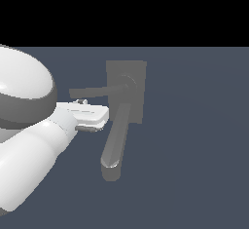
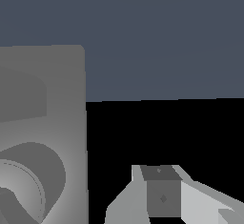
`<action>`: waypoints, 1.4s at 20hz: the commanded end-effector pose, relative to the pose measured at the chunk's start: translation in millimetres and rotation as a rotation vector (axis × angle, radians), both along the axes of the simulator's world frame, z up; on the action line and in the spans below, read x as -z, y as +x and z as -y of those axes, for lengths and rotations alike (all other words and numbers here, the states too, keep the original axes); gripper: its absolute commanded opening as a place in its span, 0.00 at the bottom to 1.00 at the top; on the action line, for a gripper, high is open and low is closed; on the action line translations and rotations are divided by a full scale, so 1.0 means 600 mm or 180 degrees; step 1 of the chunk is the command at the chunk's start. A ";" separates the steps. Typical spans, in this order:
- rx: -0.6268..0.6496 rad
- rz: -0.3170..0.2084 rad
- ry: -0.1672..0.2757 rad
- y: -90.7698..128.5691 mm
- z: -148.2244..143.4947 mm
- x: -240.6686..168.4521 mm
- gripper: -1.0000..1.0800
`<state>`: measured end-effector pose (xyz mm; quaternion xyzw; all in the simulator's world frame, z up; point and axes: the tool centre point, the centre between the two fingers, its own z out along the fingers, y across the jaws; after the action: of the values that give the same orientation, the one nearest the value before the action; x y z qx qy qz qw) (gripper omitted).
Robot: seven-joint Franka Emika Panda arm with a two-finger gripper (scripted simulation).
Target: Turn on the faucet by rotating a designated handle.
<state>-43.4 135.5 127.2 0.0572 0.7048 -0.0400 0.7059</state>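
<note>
The faucet (image 1: 127, 92) sits mid-scene in the exterior view: a flat base (image 1: 138, 72) with a round hub (image 1: 125, 84) on it, a thick spout (image 1: 116, 143) running from the hub toward the near edge, and a thin handle (image 1: 90, 93) sticking out toward that view's left. Nothing in the pictures shows water or a mark for the "on" position, so I judge the turn as not yet done, or at best barely begun; the handle lies roughly level, pointing left.

The gripper (image 1: 99, 117) comes in from the left on the white arm (image 1: 29, 164). It sits just nearer than the handle and close beside the spout's upper part. Whether it touches either one I cannot tell; from this angle it looks just short of the bar.

The wrist view shows a finger against black, with the base (image 2: 57, 99) and part of the hub (image 2: 28, 185) off to one side. I cannot make out a gap between opposed fingertips in either view, so I cannot tell how far apart the jaws stand. Nothing is visibly held between them.

What is left, in my judgement: get contact on the handle, then push it round the hub.
</note>
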 end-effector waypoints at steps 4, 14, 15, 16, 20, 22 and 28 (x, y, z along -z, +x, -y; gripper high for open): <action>-0.0001 0.0001 0.0001 0.000 -0.003 -0.034 0.00; 0.0000 0.0000 -0.0001 0.002 -0.009 -0.098 0.00; 0.0000 0.0000 -0.0001 0.002 -0.009 -0.098 0.00; 0.0009 -0.0025 -0.0004 0.001 -0.007 -0.084 0.00; 0.0007 -0.0021 -0.0004 0.000 0.001 -0.106 0.00; 0.0006 -0.0019 -0.0003 -0.001 0.004 -0.117 0.00; 0.0004 -0.0014 -0.0002 -0.002 0.015 -0.149 0.00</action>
<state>-44.5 128.5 208.9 0.0568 0.7084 -0.0411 0.7023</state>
